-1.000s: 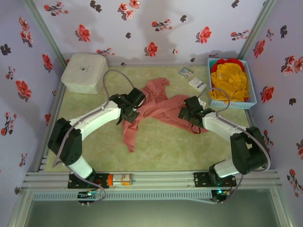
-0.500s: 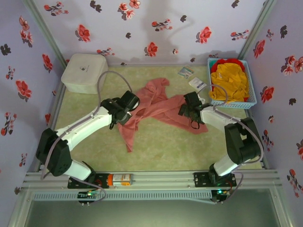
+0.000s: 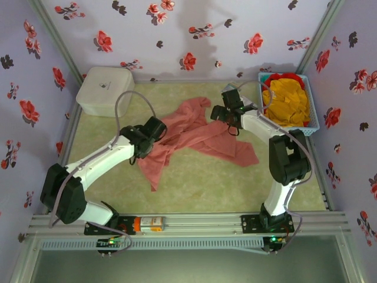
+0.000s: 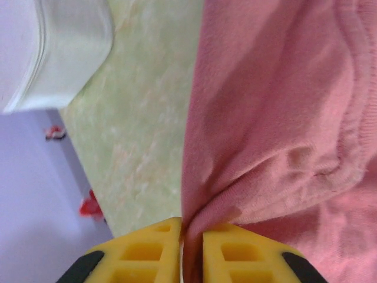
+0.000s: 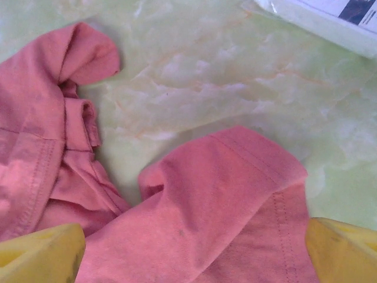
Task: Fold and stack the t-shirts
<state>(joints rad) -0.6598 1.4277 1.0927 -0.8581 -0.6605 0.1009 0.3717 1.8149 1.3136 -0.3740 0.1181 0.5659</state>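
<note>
Left hand [image 4: 191, 252] pinches the dusty salmon-pink cloth t-shirt [image 3: 197, 134] at its 9 o'clock edge; right hand [image 5: 194, 252] gapes wide at 1 o'clock.

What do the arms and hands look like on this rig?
Left arm and right arm: white shells, black joint housings, and a grey cable looping off each. Left hand and right hand: yellow fingers. The left's show rectangular cut-outs and black corners.
</note>
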